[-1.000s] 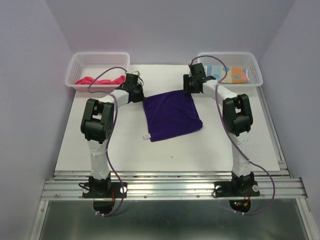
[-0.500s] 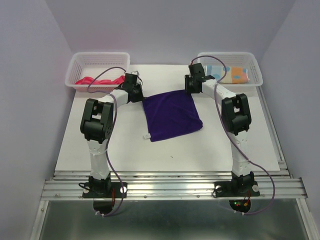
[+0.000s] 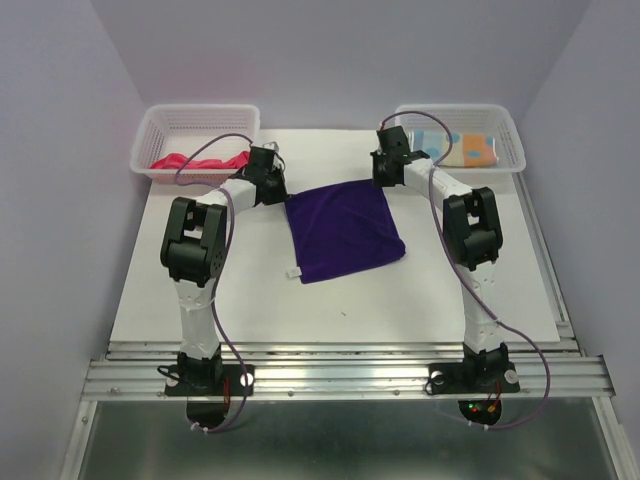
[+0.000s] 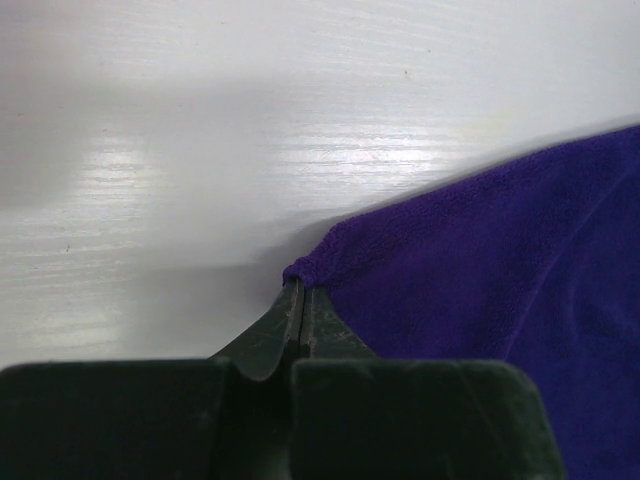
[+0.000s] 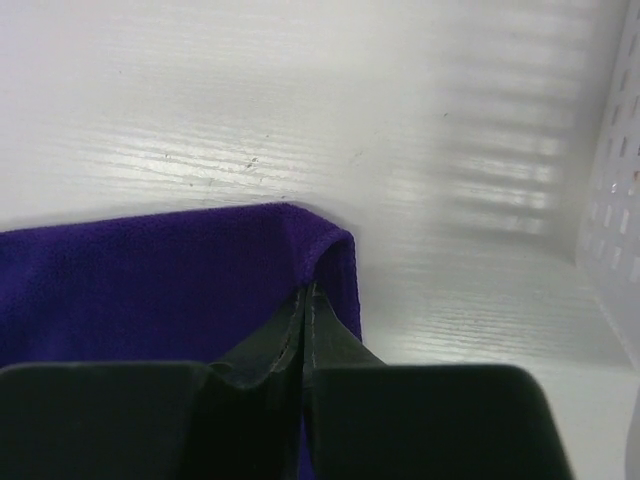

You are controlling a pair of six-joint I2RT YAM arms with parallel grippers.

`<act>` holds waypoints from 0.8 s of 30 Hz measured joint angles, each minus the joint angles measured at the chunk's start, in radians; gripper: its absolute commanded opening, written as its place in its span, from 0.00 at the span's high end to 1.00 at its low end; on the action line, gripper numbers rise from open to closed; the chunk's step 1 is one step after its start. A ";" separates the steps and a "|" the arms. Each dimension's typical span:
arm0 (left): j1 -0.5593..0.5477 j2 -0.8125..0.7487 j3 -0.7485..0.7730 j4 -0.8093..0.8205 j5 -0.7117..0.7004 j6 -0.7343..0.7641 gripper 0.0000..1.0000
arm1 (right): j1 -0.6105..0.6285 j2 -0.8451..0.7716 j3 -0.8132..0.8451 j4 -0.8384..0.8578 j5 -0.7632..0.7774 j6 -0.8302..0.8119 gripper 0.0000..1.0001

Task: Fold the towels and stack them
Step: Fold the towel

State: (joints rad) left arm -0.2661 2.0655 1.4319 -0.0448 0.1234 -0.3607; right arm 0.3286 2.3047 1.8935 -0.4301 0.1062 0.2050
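While the dark purple towel (image 3: 345, 232) lies spread flat in the middle of the white table (image 3: 300, 310), slightly skewed, both arms are on its far edge. The left gripper (image 4: 302, 296) is pinched tight on the far-left corner, a little bunch of purple pile sitting right at its fingertips. The right gripper (image 5: 306, 296) has its jaws pressed together over the far-right corner, and the cloth curls up over the tips there. A small white tag (image 3: 294, 273) pokes out at the towel's near-left corner. Out to the far left, a white mesh basket (image 3: 160, 125) holds a crumpled pink-red towel (image 3: 200, 161). At far right the other basket (image 3: 505, 125) holds a light blue spotted towel (image 3: 447, 142) with an orange one (image 3: 480, 150) beside it.
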 measured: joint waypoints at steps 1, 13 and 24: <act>0.001 0.000 0.000 0.000 0.000 0.002 1.00 | 0.000 0.000 0.000 0.001 0.001 -0.002 0.99; 0.039 -0.023 0.001 -0.013 0.001 0.012 1.00 | -0.001 0.000 0.000 0.034 0.052 -0.003 0.99; 0.039 -0.152 -0.120 0.073 0.091 0.026 1.00 | -0.001 -0.069 -0.053 0.072 0.021 -0.011 0.99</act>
State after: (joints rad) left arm -0.2272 1.9133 1.3121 0.0280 0.2146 -0.3347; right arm 0.3275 2.2356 1.8408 -0.3584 0.1268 0.1936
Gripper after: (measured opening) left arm 0.019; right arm 0.016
